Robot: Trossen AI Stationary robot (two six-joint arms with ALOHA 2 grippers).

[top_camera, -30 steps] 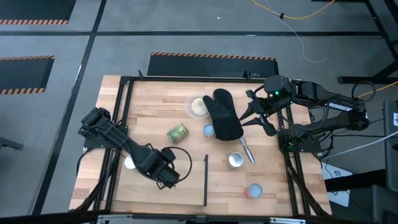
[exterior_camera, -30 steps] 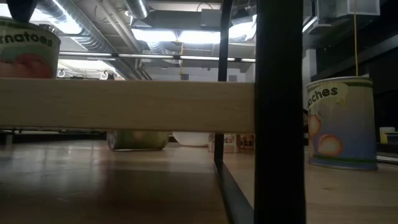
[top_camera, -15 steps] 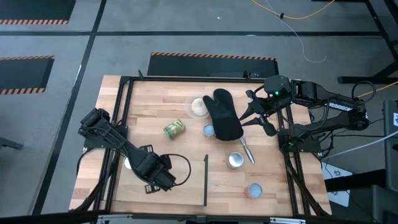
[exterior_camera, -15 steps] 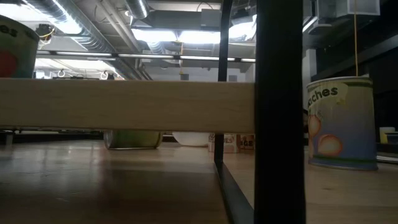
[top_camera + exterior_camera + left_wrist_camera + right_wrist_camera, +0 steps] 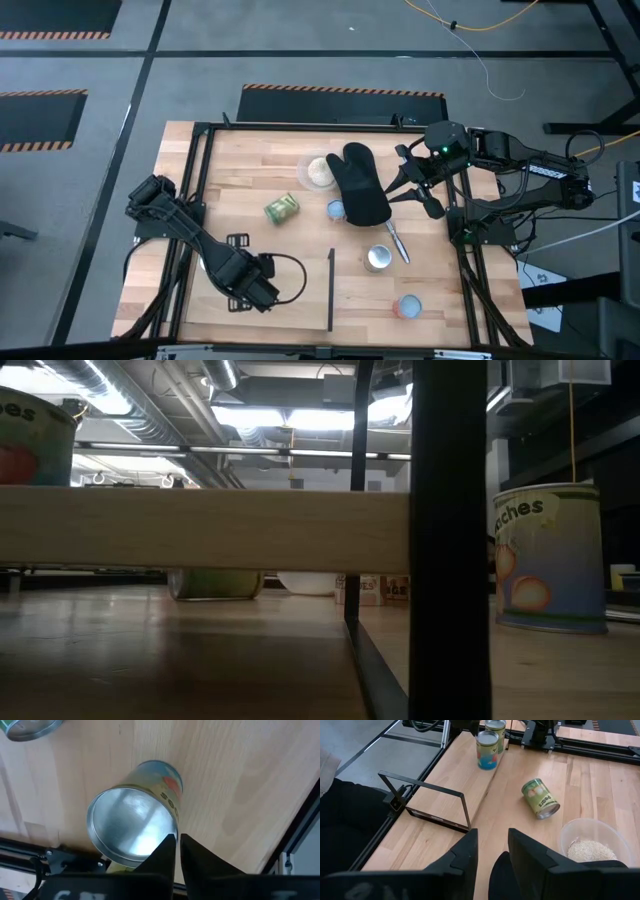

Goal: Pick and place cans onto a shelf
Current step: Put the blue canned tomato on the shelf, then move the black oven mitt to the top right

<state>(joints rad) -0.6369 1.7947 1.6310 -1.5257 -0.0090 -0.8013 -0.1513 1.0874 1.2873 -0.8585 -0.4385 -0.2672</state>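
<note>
The shelf is a raised light-wood plank on black end frames, also in the high view and the low view. My left gripper points down at a can with a blue and red label that stands upright on the shelf's left end. Another can stands beside it. Two cans show on the shelf's far end in the right wrist view. A green-labelled can lies on its side on the table. My right gripper hangs open at the back right. My left gripper has its two fingers nearly together at the raised rim of the can's silvery top, on one side of the can. The fingers come from above, pointing down. The can stands upright with its base on the shelf plank.
A black oven mitt, a clear bowl of beige grains and a metal tool lie mid-table. A pale blue-topped can, a silvery can and a reddish-topped can stand right of the shelf.
My left gripper has rolled about its downward axis and shifted a little toward the table's left edge, and the can on the shelf has moved sideways with it. The green-labelled can has rolled slightly to the left.
</note>
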